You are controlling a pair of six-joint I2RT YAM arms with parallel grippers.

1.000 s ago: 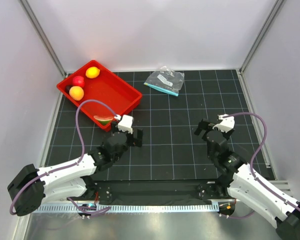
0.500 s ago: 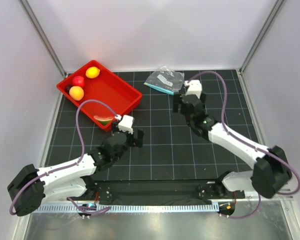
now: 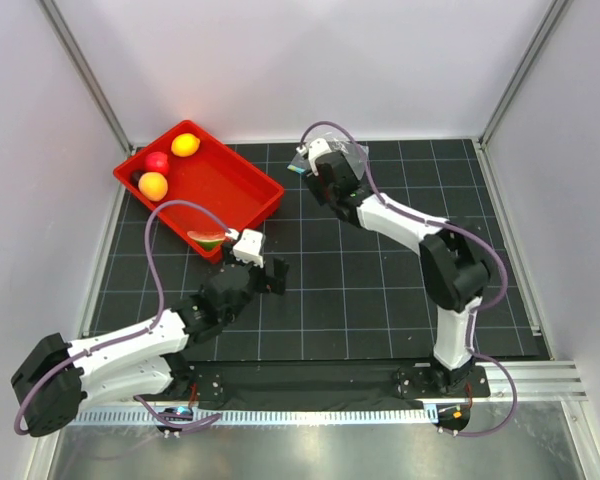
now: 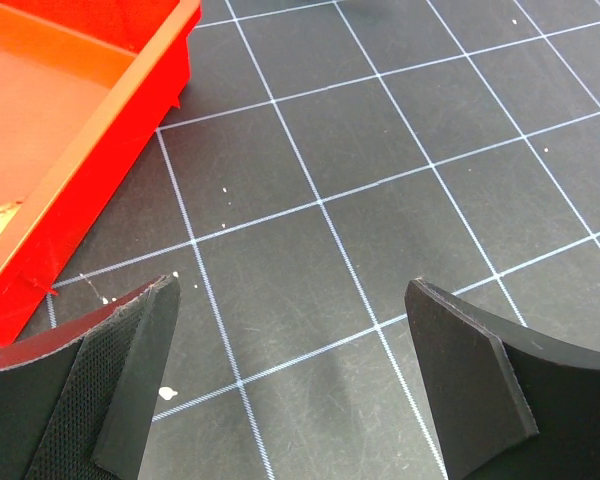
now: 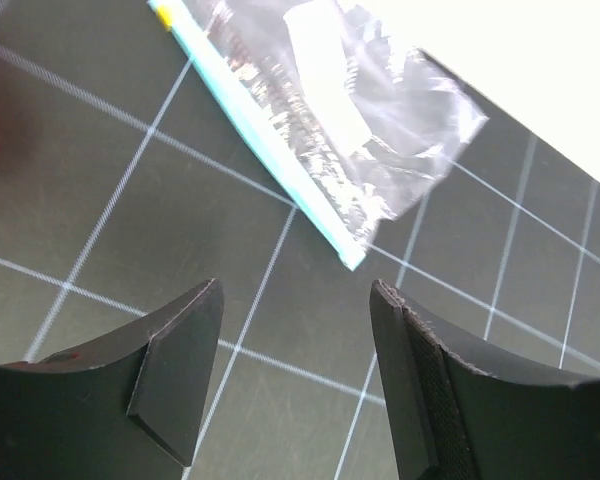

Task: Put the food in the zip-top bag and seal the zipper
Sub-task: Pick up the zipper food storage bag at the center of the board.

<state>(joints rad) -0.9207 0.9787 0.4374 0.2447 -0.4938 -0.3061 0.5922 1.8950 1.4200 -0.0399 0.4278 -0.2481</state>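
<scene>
This is a robotics lab, set up as a closed test cell. Plain white panel walls (image 3: 310,60) enclose it on three sides, framed by bare metal posts (image 3: 88,75) at the back corners. The worktop (image 3: 380,300) carries a black mat printed with a white grid. Two white-and-black robot arms, left (image 3: 130,350) and right (image 3: 410,225), are fixed at its near edge along a ribbed metal rail (image 3: 310,413), with purple cables (image 3: 150,250) looping from them. Glossy toy fruits (image 3: 153,185) sit in a red plastic tray (image 3: 235,175), props rather than real food.
</scene>
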